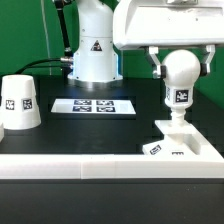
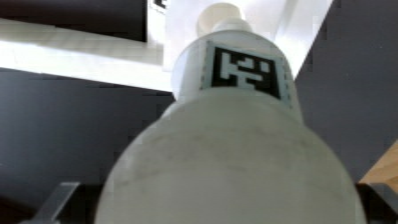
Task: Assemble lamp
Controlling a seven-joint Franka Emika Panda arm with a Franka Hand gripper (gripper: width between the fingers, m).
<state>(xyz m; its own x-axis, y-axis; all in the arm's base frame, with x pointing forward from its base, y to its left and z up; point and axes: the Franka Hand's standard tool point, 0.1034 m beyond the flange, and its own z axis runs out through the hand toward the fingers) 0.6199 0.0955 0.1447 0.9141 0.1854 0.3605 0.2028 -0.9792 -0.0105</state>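
Shade [image 1: 20, 103] stands by the table's edge at the exterior view's left. Marker board [image 1: 93, 105] lies mid-table. Toward the front corner at that view's right, gripper [image 1: 181, 62] clasps bulb [image 1: 181, 82], neck down, on base [image 1: 188, 143].

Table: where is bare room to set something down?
Bare black table lies between the shade and the marker board, and in front of that board up to the white rail. The exterior view's right is crowded: the claw holds the bulb at the base.
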